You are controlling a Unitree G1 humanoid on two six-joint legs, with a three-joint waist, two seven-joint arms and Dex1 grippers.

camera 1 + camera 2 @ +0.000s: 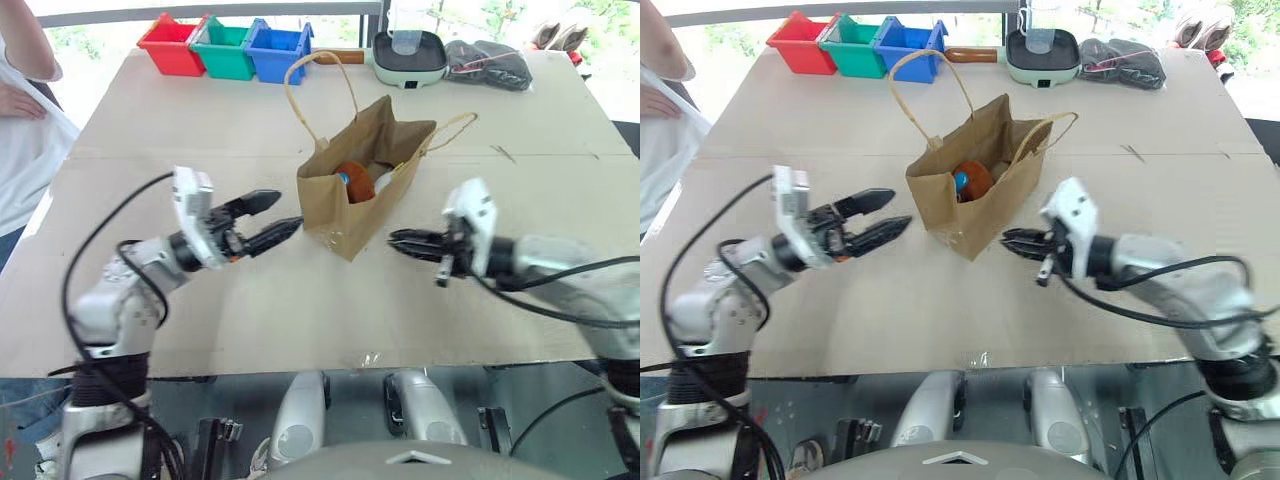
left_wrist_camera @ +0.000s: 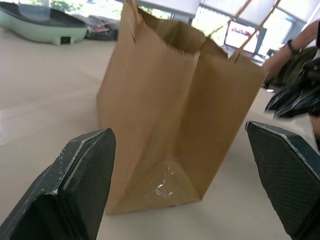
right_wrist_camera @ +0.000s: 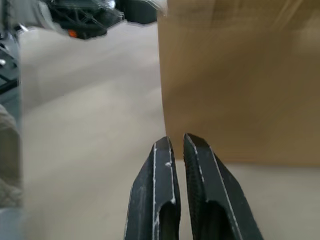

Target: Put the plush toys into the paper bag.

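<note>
A: How do the claws stand?

B: The left gripper [image 1: 275, 220] is spread wide and holds nothing; its tips lie just beside the bag [image 1: 360, 180], on its left face. The right gripper [image 1: 398, 240] is nearly closed, a narrow gap between its fingers, also holding nothing, and points at the bag's right side from close by.

A: And the toys?

B: The brown toy [image 1: 352, 180] sits inside the bag, with a bit of blue showing at its edge. Something pale lies beside it in there, but I cannot tell what it is.

A: How is the bag itself?

B: Upright on the table [image 1: 200, 120], mouth open, both cord handles sticking up. A patch of clear tape shines near its bottom corner in the left wrist view.

A: What stands around it?

B: Beyond it, along the far edge, a red bin [image 1: 170, 45], a green bin [image 1: 225, 47] and a blue bin [image 1: 278, 52] in a row. To their right, a pale green electric pan [image 1: 408, 58] and then a dark bundle [image 1: 487, 62]. A person [image 1: 25, 110] in white stands at the table's left edge. Nothing lies between either claw and the bag.

A: Any writing?

B: None that I can read; the bag is plain.
</note>
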